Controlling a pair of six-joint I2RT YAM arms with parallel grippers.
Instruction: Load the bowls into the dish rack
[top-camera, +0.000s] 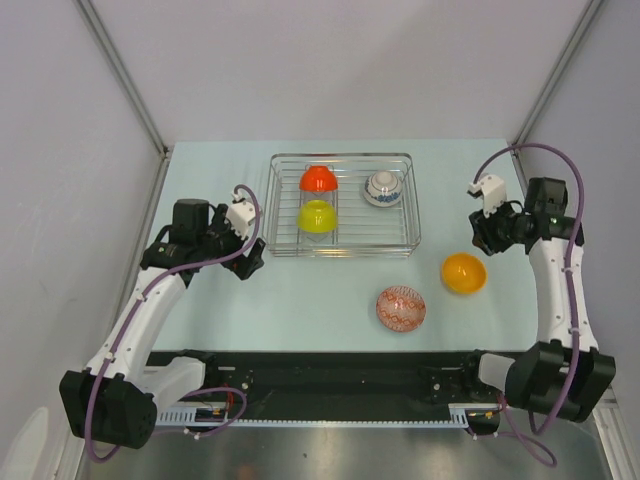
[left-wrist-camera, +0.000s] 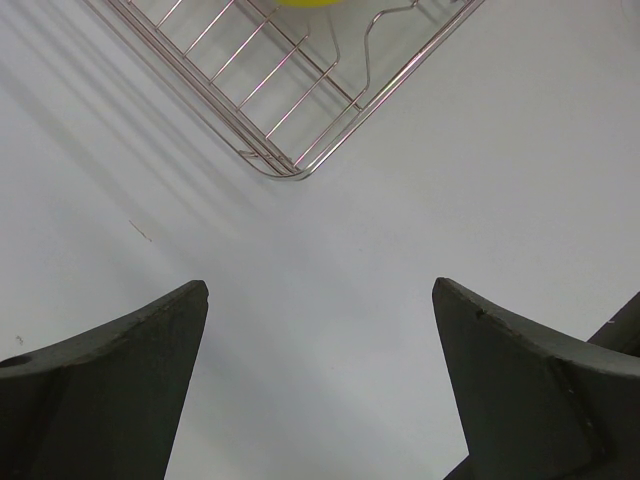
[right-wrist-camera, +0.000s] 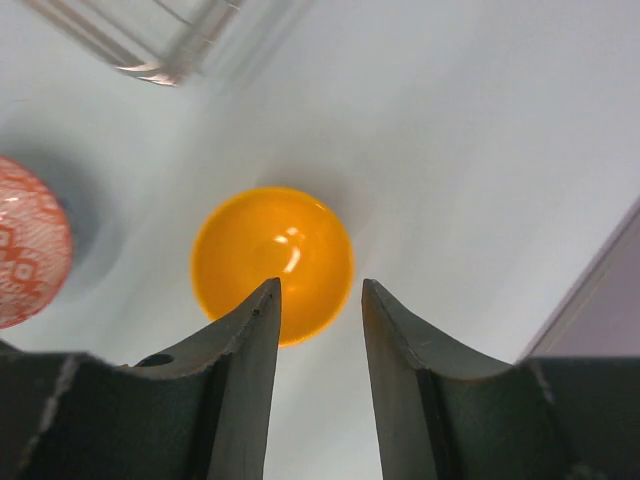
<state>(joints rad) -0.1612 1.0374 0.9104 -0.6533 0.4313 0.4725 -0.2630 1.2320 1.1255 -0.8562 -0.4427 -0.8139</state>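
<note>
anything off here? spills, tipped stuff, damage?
No spills or damage visible. One oddity: the white-and-blue bowl in the right half of the dish rack looks flipped foot-up, unlike the red bowl and yellow bowl, which seem propped on edge.

The top view looks down on the whole counter (top-camera: 320, 295); wrist views sit close (sharing dish rack (left-wrist-camera: 300, 100) corner).
</note>
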